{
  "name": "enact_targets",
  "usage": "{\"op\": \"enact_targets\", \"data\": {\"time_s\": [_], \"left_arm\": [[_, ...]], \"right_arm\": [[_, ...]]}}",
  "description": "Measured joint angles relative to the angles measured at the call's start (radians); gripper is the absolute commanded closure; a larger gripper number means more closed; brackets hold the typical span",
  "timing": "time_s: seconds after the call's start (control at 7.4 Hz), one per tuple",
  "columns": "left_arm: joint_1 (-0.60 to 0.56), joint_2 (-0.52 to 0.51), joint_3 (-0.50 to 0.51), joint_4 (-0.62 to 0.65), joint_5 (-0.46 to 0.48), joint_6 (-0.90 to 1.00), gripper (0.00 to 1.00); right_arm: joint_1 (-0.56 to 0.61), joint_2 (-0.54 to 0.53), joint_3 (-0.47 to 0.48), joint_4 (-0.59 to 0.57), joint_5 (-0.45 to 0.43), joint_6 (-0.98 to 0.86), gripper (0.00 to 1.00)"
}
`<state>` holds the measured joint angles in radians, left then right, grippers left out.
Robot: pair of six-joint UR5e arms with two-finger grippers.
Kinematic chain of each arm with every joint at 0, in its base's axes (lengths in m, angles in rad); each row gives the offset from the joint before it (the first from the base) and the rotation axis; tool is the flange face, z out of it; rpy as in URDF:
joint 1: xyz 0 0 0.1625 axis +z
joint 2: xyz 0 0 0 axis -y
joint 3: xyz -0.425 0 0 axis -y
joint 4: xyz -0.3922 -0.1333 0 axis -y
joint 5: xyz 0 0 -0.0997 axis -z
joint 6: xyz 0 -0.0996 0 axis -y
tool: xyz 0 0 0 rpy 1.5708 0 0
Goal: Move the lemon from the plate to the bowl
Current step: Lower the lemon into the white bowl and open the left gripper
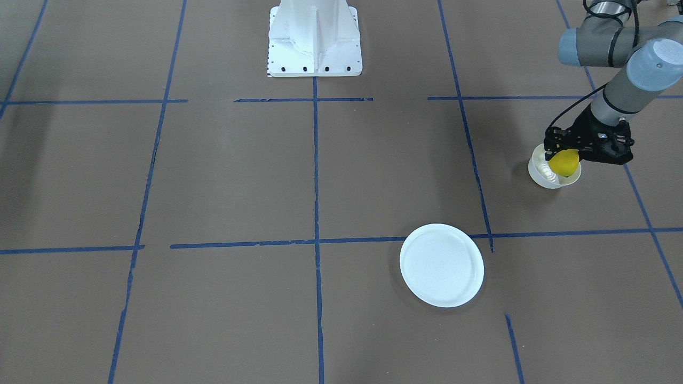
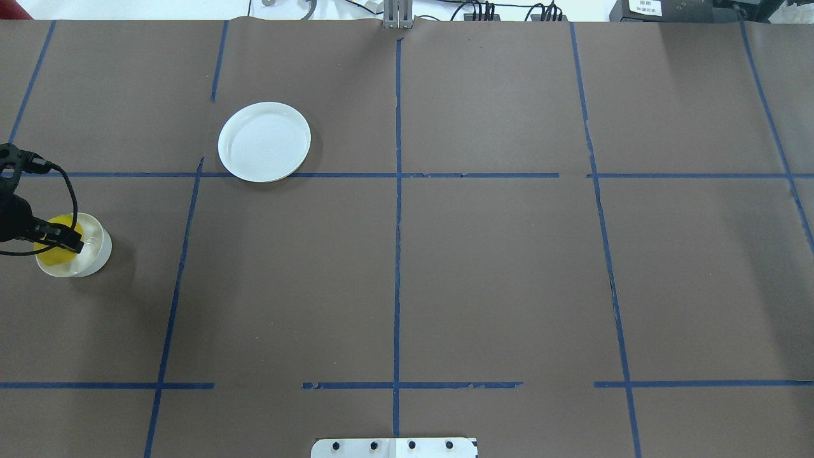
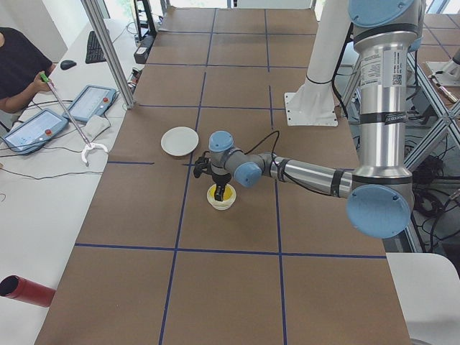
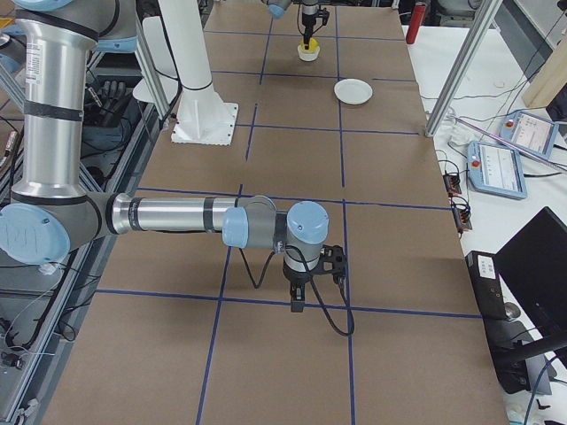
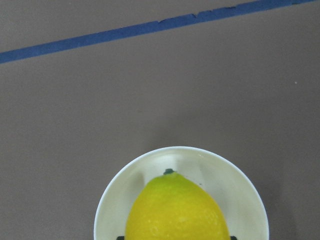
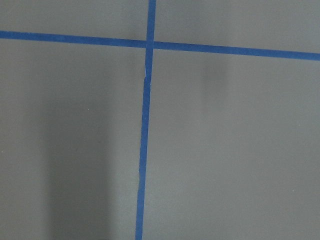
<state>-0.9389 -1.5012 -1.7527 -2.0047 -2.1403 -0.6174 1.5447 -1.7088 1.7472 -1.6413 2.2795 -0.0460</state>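
My left gripper [image 1: 563,156] is shut on the yellow lemon [image 1: 565,163] and holds it just over the small off-white bowl [image 1: 539,174] at the table's left end. In the left wrist view the lemon [image 5: 177,210] hangs over the bowl [image 5: 242,192], its green tip pointing forward. In the overhead view the lemon [image 2: 54,247] covers the bowl's [image 2: 95,249] left half. The flat white plate [image 1: 442,265] lies empty, well apart from the bowl. My right gripper [image 4: 298,305] shows only in the exterior right view, high over the table; I cannot tell if it is open.
The brown table is marked with blue tape lines [image 2: 397,191]. The robot's white base [image 1: 315,40] stands at the middle of its edge. An operator sits at a side desk [image 3: 18,72] with tablets.
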Motion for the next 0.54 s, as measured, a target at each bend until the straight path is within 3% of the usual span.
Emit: {"op": "enact_targets", "data": {"time_s": [0.54], "left_arm": [[0.001,-0.002,-0.015,0.006,-0.001,0.005,0.01]], "right_arm": [[0.000,0.000,0.000,0.000,0.000,0.000,0.00]]}}
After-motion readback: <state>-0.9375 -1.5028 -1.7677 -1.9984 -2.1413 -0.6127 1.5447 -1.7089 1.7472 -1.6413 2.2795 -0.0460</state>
